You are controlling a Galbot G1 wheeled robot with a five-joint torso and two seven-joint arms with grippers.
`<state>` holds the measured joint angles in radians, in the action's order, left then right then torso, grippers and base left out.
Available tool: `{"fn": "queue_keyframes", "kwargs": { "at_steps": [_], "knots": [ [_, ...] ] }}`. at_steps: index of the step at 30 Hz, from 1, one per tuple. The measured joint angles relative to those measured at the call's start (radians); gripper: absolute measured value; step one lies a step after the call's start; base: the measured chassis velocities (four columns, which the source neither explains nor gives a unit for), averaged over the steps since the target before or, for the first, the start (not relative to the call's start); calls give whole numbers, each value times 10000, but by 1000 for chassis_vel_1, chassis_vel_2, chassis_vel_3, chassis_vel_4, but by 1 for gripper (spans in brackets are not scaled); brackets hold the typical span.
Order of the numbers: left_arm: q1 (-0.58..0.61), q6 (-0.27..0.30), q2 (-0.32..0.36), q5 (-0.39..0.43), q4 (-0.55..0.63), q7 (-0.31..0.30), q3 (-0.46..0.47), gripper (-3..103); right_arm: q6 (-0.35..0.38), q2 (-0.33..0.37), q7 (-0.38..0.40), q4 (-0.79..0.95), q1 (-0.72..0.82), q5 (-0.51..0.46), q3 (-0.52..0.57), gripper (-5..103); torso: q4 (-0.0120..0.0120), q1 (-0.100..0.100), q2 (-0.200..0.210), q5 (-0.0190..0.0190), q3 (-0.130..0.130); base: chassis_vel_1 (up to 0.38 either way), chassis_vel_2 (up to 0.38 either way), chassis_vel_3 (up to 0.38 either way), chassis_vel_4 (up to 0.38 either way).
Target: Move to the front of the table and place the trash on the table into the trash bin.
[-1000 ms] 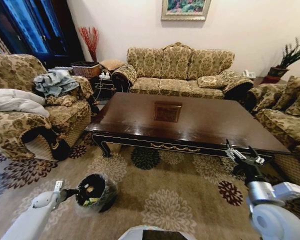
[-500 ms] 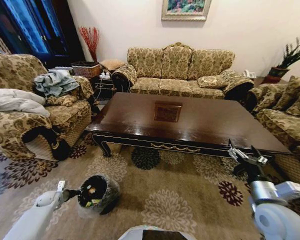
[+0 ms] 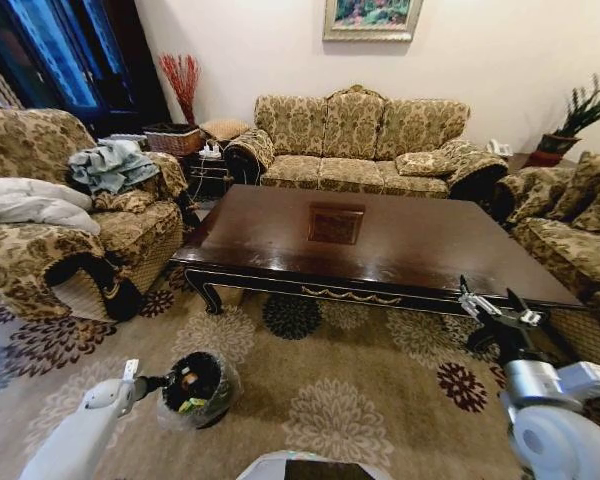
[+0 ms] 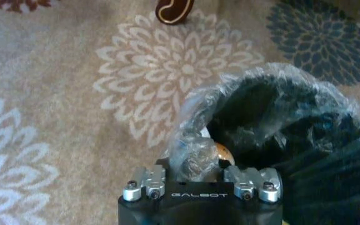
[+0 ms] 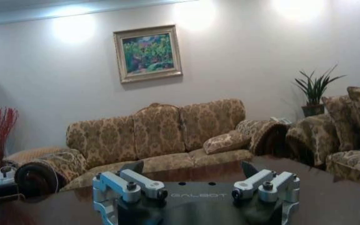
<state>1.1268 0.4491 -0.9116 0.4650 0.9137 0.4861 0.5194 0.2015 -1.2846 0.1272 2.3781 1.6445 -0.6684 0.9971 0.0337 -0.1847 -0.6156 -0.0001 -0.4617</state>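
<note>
The left gripper [image 3: 158, 381] hangs low over the carpet [image 3: 360, 400], at the rim of the trash bin [image 3: 218, 392]; its fingers are partly apart. In the left wrist view the bag [image 4: 198, 126] bulges against the gripper [image 4: 198, 168], with something tan and round just beside it. Inside the bin there are trash items [image 3: 188, 392], one green-yellow, one reddish. The bin stands on the carpet, apart from the table [image 3: 280, 240], which is glossy and dark, with sofas around it. On the right, the right gripper [image 3: 495, 309] is at the table's front edge, with its fingers [image 5: 131, 167] spread wide apart and holding nothing.
</note>
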Motion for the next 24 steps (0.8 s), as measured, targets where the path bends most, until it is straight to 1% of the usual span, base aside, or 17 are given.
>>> {"fn": "queue_keyframes", "kwargs": {
  "at_steps": [1,3,4,5,7,8,10,11,13,14,15,17,19,20,21,24],
  "knots": [
    [45,-20,15,6,-28,21,19,52,21,-1,16,38,2,-11,13,100,0,0,0,-1,0,0,0,0,0],
    [91,-56,26,7,-41,46,53,52,35,-1,27,66,5,-26,28,100,2,0,0,-1,0,0,0,0,0],
    [139,-78,31,11,-37,99,111,62,47,-1,35,83,12,-39,37,100,2,0,0,0,0,0,0,0,0],
    [202,-90,40,38,2,156,169,62,48,1,35,87,22,-43,39,100,2,0,0,0,0,0,0,0,0],
    [349,-120,71,243,157,226,270,74,46,34,24,87,76,-52,18,100,2,0,0,-1,0,0,0,0,0],
    [349,-120,71,243,157,226,270,74,46,34,24,87,76,-52,18,100,2,0,0,-1,0,0,0,0,0],
    [542,-85,160,619,424,393,404,84,35,90,6,87,101,-59,-38,100,0,0,0,1,0,0,0,0,0],
    [542,-85,160,619,424,393,404,84,35,90,6,87,101,-59,-38,100,0,0,0,1,0,0,0,0,0],
    [787,14,270,842,680,615,551,94,27,126,3,73,78,-81,-63,100,1,0,0,2,0,0,0,0,0],
    [906,46,305,889,821,664,651,98,22,140,3,63,70,-88,-91,100,2,0,0,2,0,0,0,0,0],
    [906,46,305,889,821,664,651,98,22,140,3,63,70,-88,-91,100,2,0,0,2,0,0,0,0,0],
    [1188,189,367,990,1205,686,941,100,3,172,3,48,77,-108,-154,100,4,0,0,-1,0,0,0,0,0],
    [1428,282,414,1058,1579,673,1206,100,-9,201,3,34,76,-142,-186,100,2,0,0,-2,0,0,0,0,0],
    [1811,334,461,1094,2146,635,1709,100,-11,266,3,14,20,-233,-206,100,-1,0,0,-2,0,0,0,0,0],
    [1811,334,461,1094,2146,635,1709,100,-11,266,3,14,20,-233,-206,100,-1,0,0,-2,0,0,0,0,0],
    [2475,311,327,1293,3538,484,3025,100,98,563,132,0,-218,-421,-302,100,3,0,0,6,0,0,0,0,0]
  ]
}}
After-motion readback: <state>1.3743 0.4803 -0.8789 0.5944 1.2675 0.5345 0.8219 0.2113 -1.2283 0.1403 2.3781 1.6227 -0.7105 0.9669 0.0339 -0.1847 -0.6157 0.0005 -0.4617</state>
